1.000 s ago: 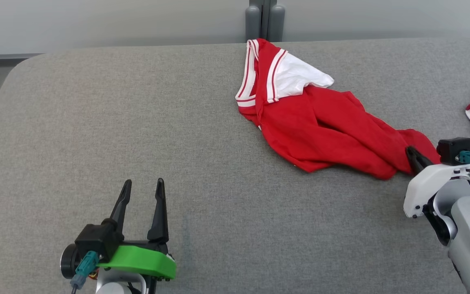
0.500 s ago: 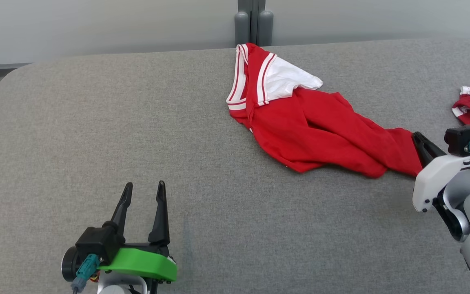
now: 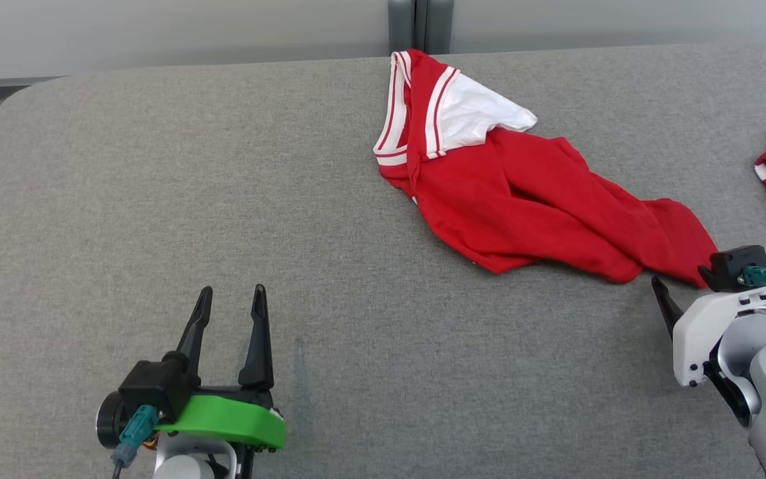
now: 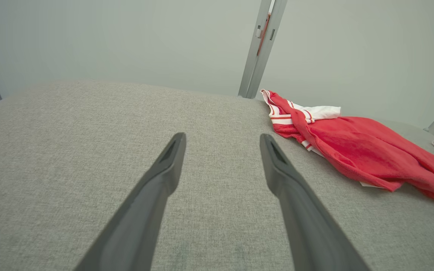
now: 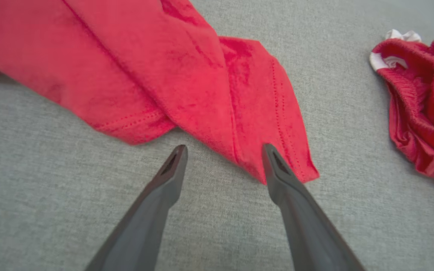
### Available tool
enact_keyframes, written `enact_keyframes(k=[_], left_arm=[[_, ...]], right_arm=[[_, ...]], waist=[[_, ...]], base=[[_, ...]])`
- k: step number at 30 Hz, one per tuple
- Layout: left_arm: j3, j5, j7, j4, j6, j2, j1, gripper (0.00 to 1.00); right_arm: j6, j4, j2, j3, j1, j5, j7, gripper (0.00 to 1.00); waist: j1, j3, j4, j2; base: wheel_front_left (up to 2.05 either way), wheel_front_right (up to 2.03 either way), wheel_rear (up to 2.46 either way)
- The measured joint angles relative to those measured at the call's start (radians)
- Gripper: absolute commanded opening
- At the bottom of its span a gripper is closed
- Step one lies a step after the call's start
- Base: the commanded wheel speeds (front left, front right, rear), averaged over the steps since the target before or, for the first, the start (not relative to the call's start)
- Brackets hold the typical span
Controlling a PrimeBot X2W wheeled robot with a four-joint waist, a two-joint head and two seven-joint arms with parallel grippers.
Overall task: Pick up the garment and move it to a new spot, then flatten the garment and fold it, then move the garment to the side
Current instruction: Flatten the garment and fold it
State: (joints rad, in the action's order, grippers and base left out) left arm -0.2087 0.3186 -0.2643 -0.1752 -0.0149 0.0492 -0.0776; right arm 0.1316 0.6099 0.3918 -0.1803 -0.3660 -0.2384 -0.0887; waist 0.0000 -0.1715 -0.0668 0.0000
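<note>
Head view: the garment (image 3: 522, 213), a bright red sports shirt with a white sleeve and striped trim, lies twisted and bunched on the grey worktop (image 3: 223, 166). It runs from the far edge near centre down toward the right, collar end far, hem end near. Left hand (image 3: 233, 289) sits at the near left, fingers apart and empty, well apart from the shirt. Right wrist view: right hand (image 5: 223, 148) is low over the hem corner with its fingers spread. One fingertip overlaps the corner, but nothing is pinched between them; actual contact cannot be judged. The shirt rests wholly on the worktop, held by neither hand. A smaller maroon cloth (image 5: 420, 105) with white trim lies to the right, apart from the shirt. Judgement: the shirt is down but nowhere near flat, so flattening is the step in hand, with folding and the move aside untouched. The next move calls for a grip on one edge. The right hand would close on this hem corner while the left stays at the near left. Then draw the cloth aside, keeping clear of the maroon cloth.
</note>
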Motion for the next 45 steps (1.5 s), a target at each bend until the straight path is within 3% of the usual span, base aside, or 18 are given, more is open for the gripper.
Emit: enact_keyframes(k=[3, 4, 5, 7, 8, 9, 15, 20, 27, 31, 34, 38, 45], left_arm=[[0.0, -0.003, 0.0, -0.003, -0.002, 0.0, -0.007, 1.0], [0.0, -0.004, 0.0, -0.005, -0.002, 0.0, -0.008, 1.0], [0.0, -0.004, 0.0, -0.007, -0.003, 0.0, -0.01, 1.0], [0.0, -0.004, 0.0, -0.009, -0.003, 0.0, -0.014, 1.0], [0.001, -0.004, 0.0, -0.009, -0.003, 0.0, -0.014, 1.0], [0.002, -0.005, 0.0, -0.01, -0.003, 0.0, -0.014, 1.0], [0.012, -0.007, 0.0, -0.012, -0.002, 0.0, -0.012, 1.0], [0.016, -0.006, 0.0, -0.009, -0.001, 0.0, 0.001, 1.0], [0.016, -0.002, 0.0, -0.001, 0.004, 0.0, 0.015, 1.0], [0.018, -0.002, 0.0, 0.006, 0.006, 0.0, 0.022, 1.0], [0.012, 0.001, 0.0, 0.011, 0.007, 0.0, 0.022, 1.0], [-0.001, 0.001, 0.0, 0.016, 0.006, 0.0, 0.017, 1.0], [-0.038, 0.005, 0.0, 0.012, -0.002, 0.0, -0.025, 1.0]], right_arm=[[0.0, 0.048, -0.007, -0.005, -0.033, 0.004, 0.001, 1.0], [0.0, 0.067, -0.01, -0.005, -0.046, 0.005, 0.004, 0.87], [0.0, 0.084, -0.013, -0.004, -0.056, 0.004, 0.011, 0.56], [0.0, 0.115, -0.015, -0.004, -0.072, 0.002, 0.025, 0.32], [0.0, 0.122, -0.016, -0.004, -0.076, 0.002, 0.037, 0.11], [0.0, 0.131, -0.016, -0.005, -0.082, -0.002, 0.048, 0.0], [0.0, 0.119, -0.002, 0.012, -0.112, -0.033, 0.13, 0.0], [0.0, 0.012, 0.007, 0.011, -0.116, -0.043, 0.165, 0.0], [0.0, -0.304, 0.029, 0.018, -0.061, -0.027, 0.121, 0.0], [0.0, -0.516, 0.021, 0.075, -0.004, -0.009, 0.052, 0.0], [0.0, -0.588, 0.014, 0.104, 0.028, 0.002, -0.009, 0.0], [0.0, -0.544, 0.018, 0.106, 0.014, 0.009, -0.054, 0.0], [0.0, -0.278, 0.077, 0.084, -0.205, 0.067, -0.043, 0.0]], waist=[[0.0, -0.006, -0.007, 0.0], [0.0, -0.007, -0.01, 0.0], [0.0, -0.008, -0.013, 0.0], [0.0, -0.009, -0.02, 0.0], [0.0, -0.008, -0.023, 0.0], [0.0, -0.007, -0.026, 0.0], [0.0, 0.009, -0.029, 0.0], [0.0, 0.027, -0.014, 0.0], [0.0, 0.054, 0.019, 0.0], [0.0, 0.064, 0.036, 0.0], [0.0, 0.062, 0.042, 0.0], [0.0, 0.046, 0.036, 0.0], [0.0, 0.003, -0.01, 0.0]], base=[[0.0, 0.0, 0.0], [0.0, 0.0, 0.0], [0.0, 0.0, 0.0], [0.0, 0.0, 0.0], [0.0, 0.0, 0.0], [0.0, 0.0, 0.0], [0.0, 0.0, 0.0], [0.0, 0.0, 0.0], [0.0, 0.0, 0.0], [0.0, 0.0, 0.0], [0.0, 0.0, 0.0], [0.0, 0.0, 0.0], [0.0, 0.0, 0.0]])
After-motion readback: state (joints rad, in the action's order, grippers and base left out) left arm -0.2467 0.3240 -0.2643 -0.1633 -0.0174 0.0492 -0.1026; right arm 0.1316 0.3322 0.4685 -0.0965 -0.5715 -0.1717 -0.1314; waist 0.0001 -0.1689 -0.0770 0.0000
